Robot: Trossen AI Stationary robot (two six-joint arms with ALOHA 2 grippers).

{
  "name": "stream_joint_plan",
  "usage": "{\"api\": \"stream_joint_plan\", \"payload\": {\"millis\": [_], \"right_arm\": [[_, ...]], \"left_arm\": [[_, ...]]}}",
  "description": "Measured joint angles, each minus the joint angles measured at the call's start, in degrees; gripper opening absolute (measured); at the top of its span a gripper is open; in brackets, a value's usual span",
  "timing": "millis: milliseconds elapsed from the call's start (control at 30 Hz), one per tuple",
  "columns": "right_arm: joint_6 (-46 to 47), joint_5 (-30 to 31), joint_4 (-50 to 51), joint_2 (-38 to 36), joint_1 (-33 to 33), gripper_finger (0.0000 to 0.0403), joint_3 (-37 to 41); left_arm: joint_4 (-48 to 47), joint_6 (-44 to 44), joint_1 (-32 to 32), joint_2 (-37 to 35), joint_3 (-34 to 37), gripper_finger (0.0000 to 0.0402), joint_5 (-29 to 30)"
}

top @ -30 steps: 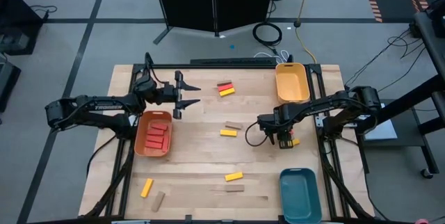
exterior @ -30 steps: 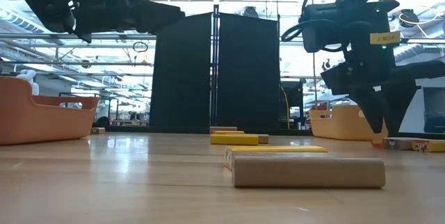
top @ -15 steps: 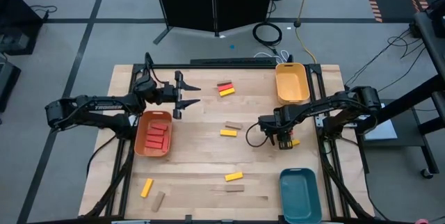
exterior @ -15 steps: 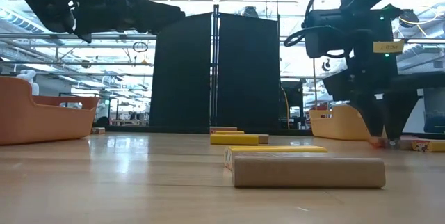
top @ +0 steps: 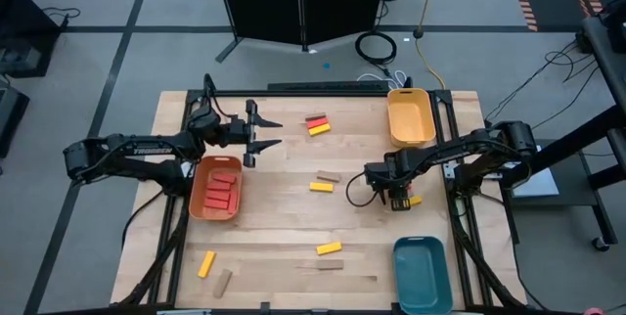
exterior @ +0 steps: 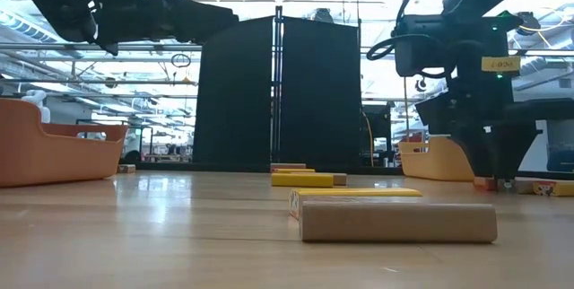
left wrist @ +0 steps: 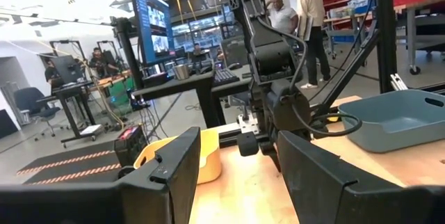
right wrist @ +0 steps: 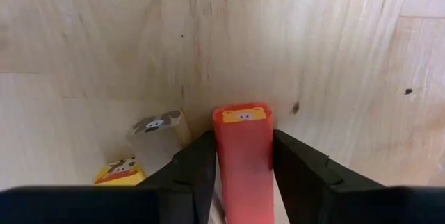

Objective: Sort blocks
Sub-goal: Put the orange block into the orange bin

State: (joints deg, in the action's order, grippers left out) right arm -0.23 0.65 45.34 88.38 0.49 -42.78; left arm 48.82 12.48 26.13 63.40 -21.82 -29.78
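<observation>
Right gripper [right wrist: 242,172] is clasping a red block [right wrist: 243,156] against the bench [top: 284,173], right side. Left gripper [top: 264,134] is hovering spread apart beyond the orange tray [top: 199,207].

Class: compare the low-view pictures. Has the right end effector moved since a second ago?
Yes. The right end effector has shifted down to the tabletop, judged against the yellow tray behind it.

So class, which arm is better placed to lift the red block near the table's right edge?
The right arm. Its hand is down at the table with the red block between its fingers. The left hand hangs open, well above the table, far across by the orange tray.
</observation>
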Motion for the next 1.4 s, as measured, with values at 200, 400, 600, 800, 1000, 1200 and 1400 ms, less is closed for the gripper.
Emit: {"api": "stream_joint_plan", "payload": {"millis": [200, 400, 600, 800, 1000, 1200, 1400], "right_arm": [[0.0, -0.6, 0.3, 0.0, 0.0, 0.0087, -0.5], [-1.3, -0.6, -2.6, 0.1, -0.1, 0.0090, -5.3], [-6.8, -0.5, -12.1, 0.1, -0.2, 0.0090, -12.2], [-12.1, -0.6, -25.1, 0.1, -0.9, 0.0090, -20.9], [-13.1, -0.6, -45.1, 0.0, -0.9, 0.0091, -24.2], [-14.4, -0.2, -59.0, 0.0, -0.9, 0.0091, -24.2], [-13.9, 2.5, -61.1, 0.0, -1.1, 0.0091, -24.2]], "left_arm": [[-0.4, -0.1, 0.0, 0.0, 0.0, 0.0189, 0.0], [-0.8, -0.2, 0.0, 0.0, 0.0, 0.0189, 0.0], [-0.7, -0.2, 0.0, 0.0, 0.0, 0.0189, -1.0], [0.2, -0.6, -0.7, 0.0, 0.0, 0.0189, -7.5], [2.7, -1.0, -3.1, 0.4, 0.0, 0.0189, -7.5], [6.2, -4.7, -4.1, 4.3, -1.4, 0.0189, -7.4], [7.2, -4.6, -4.6, 11.0, -5.1, 0.0189, -7.4]]}}
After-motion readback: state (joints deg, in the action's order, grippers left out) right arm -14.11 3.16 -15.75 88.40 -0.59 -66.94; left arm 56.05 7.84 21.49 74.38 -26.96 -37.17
